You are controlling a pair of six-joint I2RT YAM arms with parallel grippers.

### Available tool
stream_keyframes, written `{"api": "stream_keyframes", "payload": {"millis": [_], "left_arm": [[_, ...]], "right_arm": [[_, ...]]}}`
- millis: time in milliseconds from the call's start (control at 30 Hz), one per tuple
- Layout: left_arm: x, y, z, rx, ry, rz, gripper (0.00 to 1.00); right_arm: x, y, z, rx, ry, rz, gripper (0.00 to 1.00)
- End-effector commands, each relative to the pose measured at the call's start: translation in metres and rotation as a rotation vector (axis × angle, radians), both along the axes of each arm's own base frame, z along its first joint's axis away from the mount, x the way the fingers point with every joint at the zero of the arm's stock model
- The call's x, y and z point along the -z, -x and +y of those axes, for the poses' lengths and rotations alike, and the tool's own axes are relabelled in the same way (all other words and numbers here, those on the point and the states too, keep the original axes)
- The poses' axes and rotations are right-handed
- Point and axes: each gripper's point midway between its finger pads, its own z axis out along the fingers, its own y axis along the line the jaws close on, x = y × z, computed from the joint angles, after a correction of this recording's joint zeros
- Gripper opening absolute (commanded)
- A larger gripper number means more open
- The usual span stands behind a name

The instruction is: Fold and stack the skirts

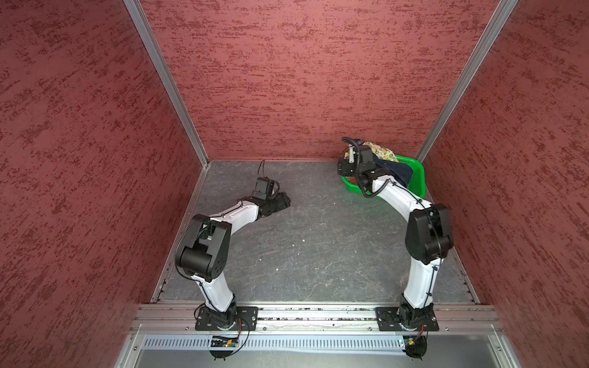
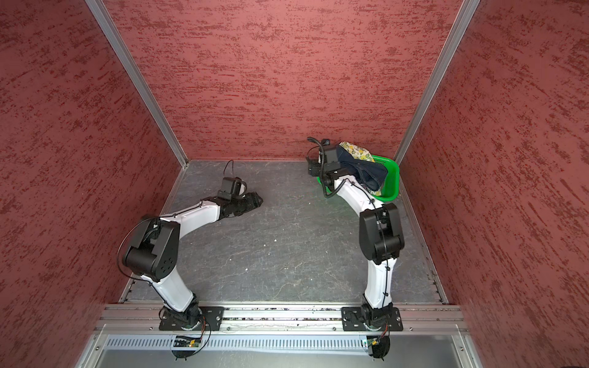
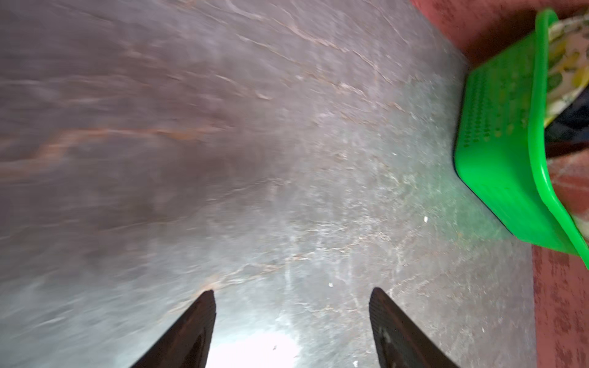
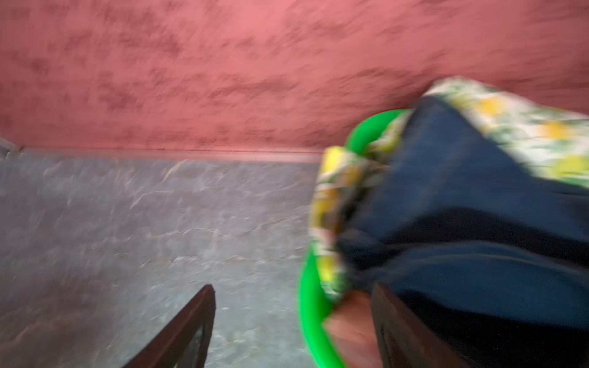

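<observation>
Your right gripper (image 4: 293,286) hangs with jaws spread and empty at the rim of the green basket (image 4: 310,318). The navy denim skirt (image 4: 462,197) is heaped just ahead of one finger, atop the lemon-print skirt (image 4: 526,127). Reach deeper and pinch denim alone, because the rim blocks a low approach. Your left gripper (image 3: 292,290), also spread, waits over the table (image 3: 223,159).

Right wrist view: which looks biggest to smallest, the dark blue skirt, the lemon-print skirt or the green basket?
1. dark blue skirt, closest to the camera
2. lemon-print skirt, in two patches
3. green basket, only rim showing
</observation>
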Motion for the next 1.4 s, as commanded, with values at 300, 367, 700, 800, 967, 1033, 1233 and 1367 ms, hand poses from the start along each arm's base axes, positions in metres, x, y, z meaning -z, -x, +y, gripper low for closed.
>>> {"api": "stream_keyframes", "payload": {"millis": [300,367,700,800,967,1033,1233,1367], "left_arm": [[0.001,0.019,0.022,-0.035,0.006,0.019,0.77],[0.002,0.017,0.020,-0.036,0.008,0.020,0.77],[-0.005,0.012,0.010,-0.021,0.009,0.008,0.77],[-0.005,0.013,0.007,-0.013,0.006,0.008,0.77],[-0.002,0.016,0.005,-0.009,0.006,0.012,0.77],[-0.001,0.018,0.003,-0.006,0.004,0.013,0.77],[-0.002,0.020,0.003,-0.003,0.001,0.011,0.77],[0.001,0.019,0.002,0.000,-0.001,0.018,0.77]], "right_arm": [[0.066,-0.072,0.040,0.069,-0.076,0.069,0.75],[0.072,-0.079,0.042,0.115,-0.124,0.054,0.75],[0.094,-0.075,0.018,0.344,-0.172,0.019,0.74],[0.086,-0.060,0.002,0.391,-0.166,-0.010,0.74],[0.086,-0.040,-0.015,0.398,-0.192,0.005,0.74],[0.085,-0.033,-0.012,0.368,-0.199,0.013,0.74],[0.090,-0.011,-0.020,0.347,-0.187,0.046,0.75],[0.099,-0.009,-0.030,0.347,-0.173,0.078,0.75]]}}
